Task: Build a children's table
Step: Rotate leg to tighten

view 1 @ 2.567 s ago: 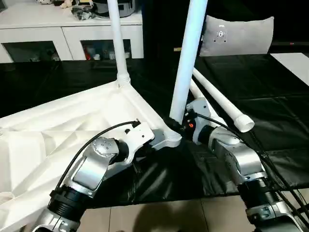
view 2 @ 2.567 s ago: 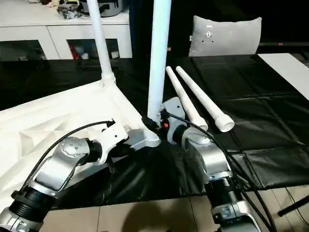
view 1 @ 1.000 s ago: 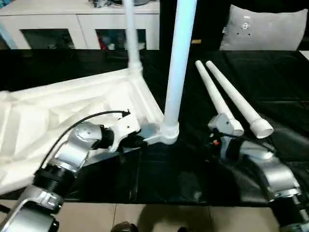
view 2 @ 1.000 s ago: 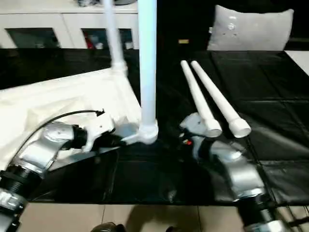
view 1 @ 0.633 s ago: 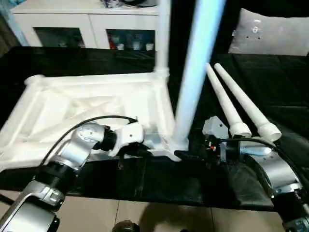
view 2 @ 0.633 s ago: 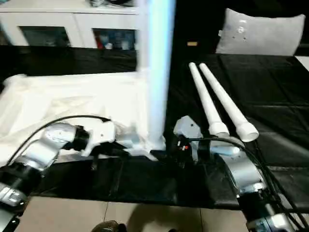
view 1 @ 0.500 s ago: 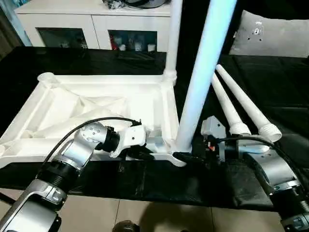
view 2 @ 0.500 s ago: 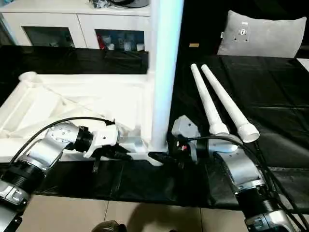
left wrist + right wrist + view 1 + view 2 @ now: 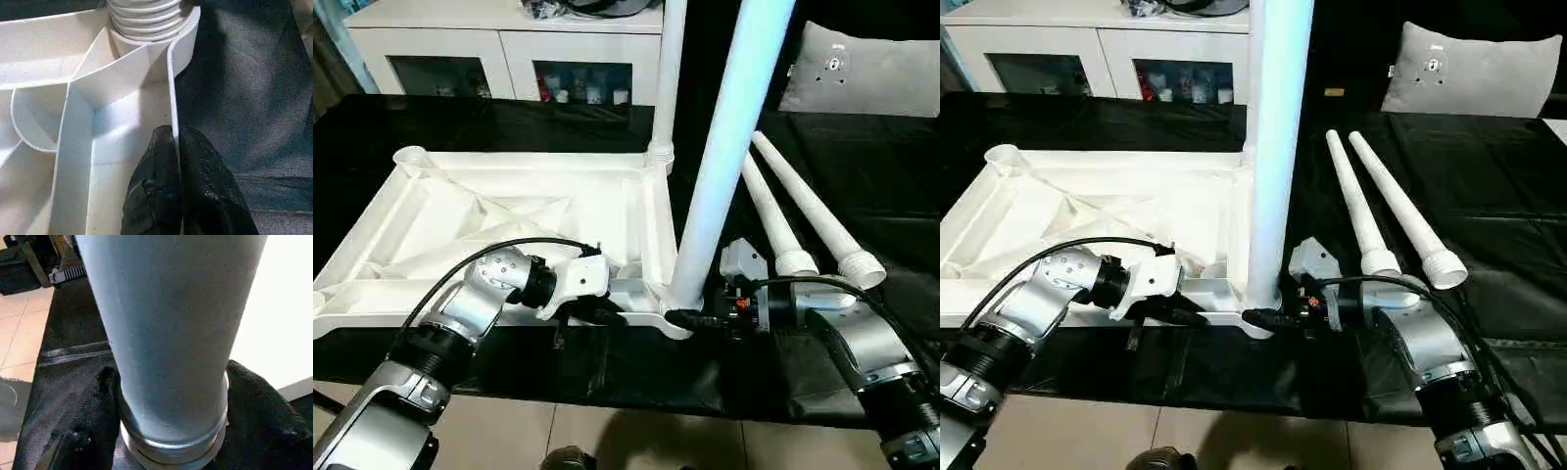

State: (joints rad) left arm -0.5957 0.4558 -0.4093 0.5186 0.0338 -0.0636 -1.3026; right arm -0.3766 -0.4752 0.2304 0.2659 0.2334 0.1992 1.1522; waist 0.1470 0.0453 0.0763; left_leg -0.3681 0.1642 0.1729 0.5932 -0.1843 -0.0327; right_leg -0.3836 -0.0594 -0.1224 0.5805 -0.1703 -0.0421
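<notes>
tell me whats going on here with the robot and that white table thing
A humanoid robot is assembling a white plastic square tabletop that lies upside down on a black sheet. Its left gripper is pinched shut on the tabletop's near rim. Its right gripper straddles the base of a long white tube leg standing in the near corner socket. Another leg stands in the far corner, and two spare legs lie alongside.

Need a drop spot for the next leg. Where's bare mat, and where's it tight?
Free: black mat between white cabinet and tabletop; mat right of the two loose legs. Tight: near corner, where left gripper pinches the rim and right gripper straddles the standing leg.
</notes>
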